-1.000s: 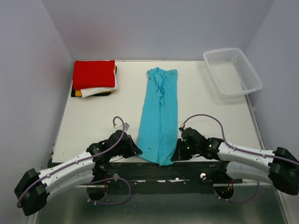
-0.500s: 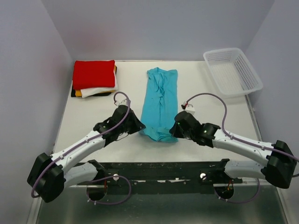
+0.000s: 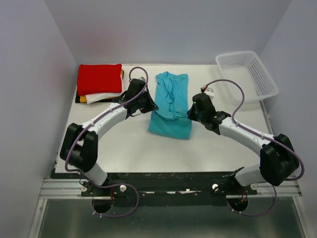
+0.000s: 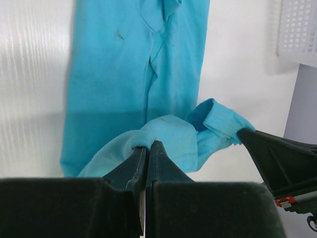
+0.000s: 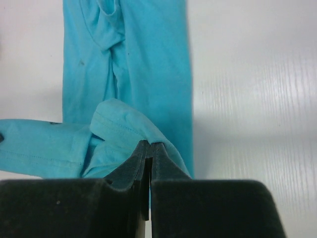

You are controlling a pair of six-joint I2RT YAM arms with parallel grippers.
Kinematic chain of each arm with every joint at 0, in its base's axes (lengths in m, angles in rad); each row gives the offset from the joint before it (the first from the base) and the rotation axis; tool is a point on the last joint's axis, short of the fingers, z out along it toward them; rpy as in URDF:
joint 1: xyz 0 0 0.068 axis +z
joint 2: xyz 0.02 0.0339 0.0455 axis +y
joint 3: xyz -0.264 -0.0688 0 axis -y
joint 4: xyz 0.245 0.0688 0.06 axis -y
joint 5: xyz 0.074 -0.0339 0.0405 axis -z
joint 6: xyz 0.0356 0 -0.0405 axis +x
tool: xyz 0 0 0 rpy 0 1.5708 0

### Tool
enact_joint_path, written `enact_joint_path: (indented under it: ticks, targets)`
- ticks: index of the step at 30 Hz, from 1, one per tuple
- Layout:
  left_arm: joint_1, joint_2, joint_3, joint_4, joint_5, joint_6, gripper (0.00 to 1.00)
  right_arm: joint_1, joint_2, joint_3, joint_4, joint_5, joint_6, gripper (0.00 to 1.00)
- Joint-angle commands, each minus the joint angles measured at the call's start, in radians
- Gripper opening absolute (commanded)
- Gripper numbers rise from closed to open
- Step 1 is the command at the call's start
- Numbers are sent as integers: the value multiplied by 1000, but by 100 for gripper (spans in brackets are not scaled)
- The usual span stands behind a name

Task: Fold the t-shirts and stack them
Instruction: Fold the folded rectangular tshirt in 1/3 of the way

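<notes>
Left gripper (image 4: 147, 146) clenched on turquoise t-shirt (image 3: 171, 124) hem corner, mid-table; right gripper (image 5: 149, 145) clenched on the other corner. Hem held lifted over shirt's middle. Risk: uneven lowering skews fold; thin pinch may slip, dropping a corner

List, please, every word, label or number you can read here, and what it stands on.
None can be read.
The turquoise t-shirt, the folded stack and the basket show no print.
A small white tag on the right arm's cable is too small to read.
</notes>
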Motion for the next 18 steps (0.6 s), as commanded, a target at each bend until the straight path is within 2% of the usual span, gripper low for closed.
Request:
enact_joint_path:
  ticks: [1, 9, 14, 17, 18]
  targets:
    - [41, 111, 117, -62, 66, 59, 0, -58, 80, 63, 151, -65, -138, 1]
    - [93, 259, 264, -104, 72, 92, 0, -160, 268, 160, 188, -197, -160, 1]
    - [101, 357, 330, -110, 99, 105, 7, -190, 337, 179, 241, -189, -146, 1]
    - [112, 405, 368, -116, 113, 116, 19, -209, 384, 197, 259, -202, -138, 4]
    - [115, 419, 386, -123, 119, 123, 31, -215, 400, 206, 266, -220, -138, 11]
